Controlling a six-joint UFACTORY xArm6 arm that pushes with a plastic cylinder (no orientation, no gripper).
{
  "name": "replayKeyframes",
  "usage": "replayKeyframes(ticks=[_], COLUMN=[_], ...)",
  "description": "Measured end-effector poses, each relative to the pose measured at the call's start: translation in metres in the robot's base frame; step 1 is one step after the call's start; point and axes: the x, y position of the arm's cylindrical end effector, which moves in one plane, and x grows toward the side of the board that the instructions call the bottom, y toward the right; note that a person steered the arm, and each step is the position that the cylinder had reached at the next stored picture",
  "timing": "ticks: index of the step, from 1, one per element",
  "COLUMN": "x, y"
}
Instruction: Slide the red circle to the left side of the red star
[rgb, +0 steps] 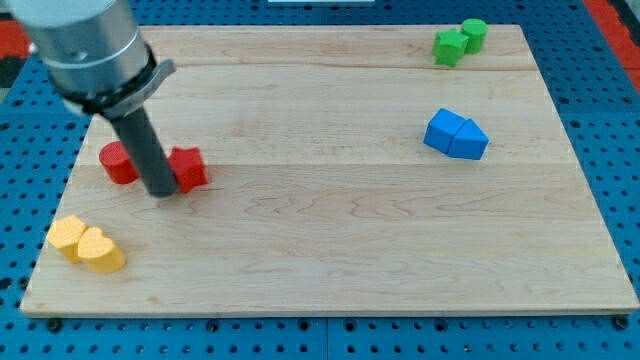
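The red circle lies near the board's left edge. The red star lies just to its right, with a small gap between them. My dark rod comes down from the view's top left, and my tip rests on the board in that gap, slightly toward the view's bottom. The rod hides the right part of the circle and the left part of the star. I cannot tell whether the tip touches either block.
Two yellow blocks sit together at the bottom left. Two blue blocks sit together at the right. Two green blocks sit at the top right. The wooden board ends in blue pegboard all around.
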Motion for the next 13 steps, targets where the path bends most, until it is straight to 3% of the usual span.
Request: replayKeyframes(ticks=[1,3,4,5,6,7,8,10,11,12,13], x=[-0.013,-0.059,-0.029,0.028,0.03,0.016,-0.024,-0.081,-0.086,-0.13,-0.142], y=[0.008,0.121,0.112,0.047,-0.041,-0.09,-0.057,0.095,0.039,0.027,0.058])
